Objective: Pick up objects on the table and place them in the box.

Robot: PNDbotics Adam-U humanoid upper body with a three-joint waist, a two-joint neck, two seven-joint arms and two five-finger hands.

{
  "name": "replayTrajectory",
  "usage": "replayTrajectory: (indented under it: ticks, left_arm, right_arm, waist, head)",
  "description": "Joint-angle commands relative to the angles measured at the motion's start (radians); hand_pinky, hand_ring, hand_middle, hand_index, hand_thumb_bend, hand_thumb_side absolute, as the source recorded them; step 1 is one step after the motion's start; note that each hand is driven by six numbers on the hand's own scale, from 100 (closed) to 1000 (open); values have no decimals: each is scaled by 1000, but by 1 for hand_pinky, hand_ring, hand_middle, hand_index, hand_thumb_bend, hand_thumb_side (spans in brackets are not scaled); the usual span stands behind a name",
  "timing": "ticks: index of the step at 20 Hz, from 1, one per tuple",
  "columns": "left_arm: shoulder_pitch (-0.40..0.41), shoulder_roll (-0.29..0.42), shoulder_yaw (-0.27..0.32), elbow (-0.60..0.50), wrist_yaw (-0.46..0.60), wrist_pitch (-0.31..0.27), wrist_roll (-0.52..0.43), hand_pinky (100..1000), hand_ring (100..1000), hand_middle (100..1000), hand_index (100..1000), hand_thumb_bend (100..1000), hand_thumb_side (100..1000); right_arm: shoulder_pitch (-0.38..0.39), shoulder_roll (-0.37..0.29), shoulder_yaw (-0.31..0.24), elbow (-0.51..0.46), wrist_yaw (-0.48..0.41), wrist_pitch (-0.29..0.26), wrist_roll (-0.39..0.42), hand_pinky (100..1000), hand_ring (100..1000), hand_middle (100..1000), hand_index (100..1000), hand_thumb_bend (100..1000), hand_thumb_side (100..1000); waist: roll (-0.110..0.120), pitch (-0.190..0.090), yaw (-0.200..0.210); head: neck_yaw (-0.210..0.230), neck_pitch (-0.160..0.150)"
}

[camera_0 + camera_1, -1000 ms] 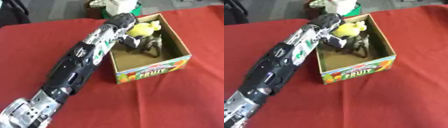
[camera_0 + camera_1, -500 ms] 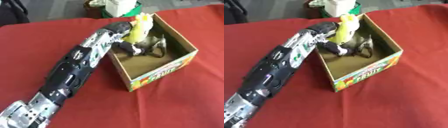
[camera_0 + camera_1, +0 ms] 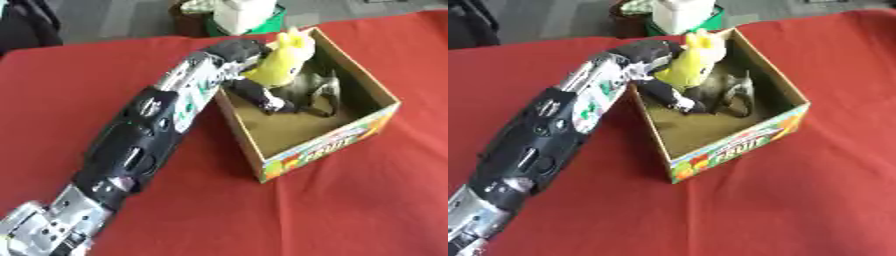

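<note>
Left hand [image 3: 262,97]: inside the box [image 3: 372,117], over its near-left wall; fingers spread open round the yellow plush toy [image 3: 282,57]
Toy: upright in the far-left corner, beside a grey object [image 3: 313,92]
Change: toy lower in the box than half a second ago; box now sits askew
Meaning: placement nearly done; drawing the open hand away remains
Right hand: out of sight

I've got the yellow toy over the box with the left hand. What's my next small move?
Probably draw the open left hand back and leave the toy. The yellow toy is already inside the box walls, over the grey toy lying on the bottom, so it should drop in rather than onto the red cloth.
</note>
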Motion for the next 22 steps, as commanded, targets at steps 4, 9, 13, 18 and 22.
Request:
replayTrajectory:
  ticks: [4, 9, 13, 18, 22]
  left_arm:
    - [-18, 58, 27, -109, -21, 39, 37, 782, 822, 849, 922, 667, 761]
    - [-7, 80, 33, -189, -22, 59, 36, 768, 804, 831, 904, 614, 767]
    - [5, 98, 40, -263, -7, 89, 42, 758, 787, 815, 888, 578, 763]
    - [36, 140, 68, -428, 31, 153, 85, 741, 751, 786, 869, 433, 769]
    - [97, 185, 109, -598, 119, 233, 197, 722, 707, 754, 857, 226, 719]
  right_arm:
    - [2, -12, -6, -19, -3, 2, -4, 678, 766, 623, 811, 100, 1000]
    - [6, -14, -8, -19, -3, 1, -6, 678, 766, 624, 810, 100, 1000]
    - [8, -16, -9, -19, -3, -1, -9, 677, 766, 624, 810, 100, 1000]
    - [12, -24, -15, -19, -2, -8, -17, 677, 766, 625, 810, 100, 1000]
    - [16, -30, -22, -19, -1, -15, -28, 676, 766, 626, 809, 100, 1000]
  waist:
    - [-13, -31, 9]
    - [-18, -37, 20]
    - [-21, -41, 28]
    - [-27, -47, 41]
    - [-32, -52, 55]
  head:
    - [-5, 13]
    - [-9, 19]
    - [-12, 24]
    - [-21, 35]
    - [-33, 43]
